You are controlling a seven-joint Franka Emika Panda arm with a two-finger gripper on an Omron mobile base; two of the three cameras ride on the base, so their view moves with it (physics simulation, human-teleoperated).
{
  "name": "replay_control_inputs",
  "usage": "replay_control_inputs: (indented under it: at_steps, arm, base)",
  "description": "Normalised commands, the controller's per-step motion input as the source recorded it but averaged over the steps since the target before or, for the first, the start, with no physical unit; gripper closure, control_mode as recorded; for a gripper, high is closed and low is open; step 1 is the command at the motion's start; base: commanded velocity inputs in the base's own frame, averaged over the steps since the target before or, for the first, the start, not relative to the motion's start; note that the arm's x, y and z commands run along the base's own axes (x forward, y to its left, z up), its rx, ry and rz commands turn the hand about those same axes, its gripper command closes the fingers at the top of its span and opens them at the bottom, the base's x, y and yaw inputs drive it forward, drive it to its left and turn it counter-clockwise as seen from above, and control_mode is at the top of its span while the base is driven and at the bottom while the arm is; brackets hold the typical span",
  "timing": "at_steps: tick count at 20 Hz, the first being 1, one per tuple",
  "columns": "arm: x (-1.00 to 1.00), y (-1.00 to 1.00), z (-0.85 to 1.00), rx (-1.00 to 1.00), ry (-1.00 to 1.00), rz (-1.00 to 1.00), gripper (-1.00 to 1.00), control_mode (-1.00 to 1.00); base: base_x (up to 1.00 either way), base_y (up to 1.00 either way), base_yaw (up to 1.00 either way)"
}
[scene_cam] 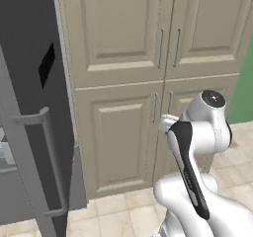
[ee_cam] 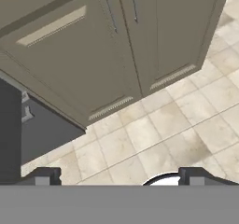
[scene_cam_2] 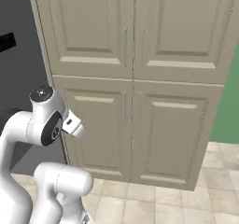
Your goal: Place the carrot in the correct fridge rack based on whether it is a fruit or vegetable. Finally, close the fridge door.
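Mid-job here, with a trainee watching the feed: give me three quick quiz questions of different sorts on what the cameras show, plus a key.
1. True or false: the tall grey fridge door with the long bar handle stands open.
2. The gripper is: A open and empty, B shut on a carrot.
3. Fill in: the hand view looks down at beige cabinet doors and a tiled ____.
Key: 1 true; 2 A; 3 floor.
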Motion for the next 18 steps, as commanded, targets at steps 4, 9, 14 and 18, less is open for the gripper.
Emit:
replay_control_inputs:
  at_steps: [4, 9, 14, 18]
  arm:
    - [0.00, 0.00, 0.00, 0.00, 0.00, 0.00, -1.00, 1.00]
    - [0.00, 0.00, 0.00, 0.00, 0.00, 0.00, -1.00, 1.00]
    - [0.00, 0.00, 0.00, 0.00, 0.00, 0.00, -1.00, 1.00]
    - [0.00, 0.00, 0.00, 0.00, 0.00, 0.00, -1.00, 1.00]
  base:
    - [0.69, -0.36, 0.69]
    - [0.33, -0.43, 0.69]
    - [-0.10, -0.61, 0.63]
    - [0.05, -0.45, 0.61]
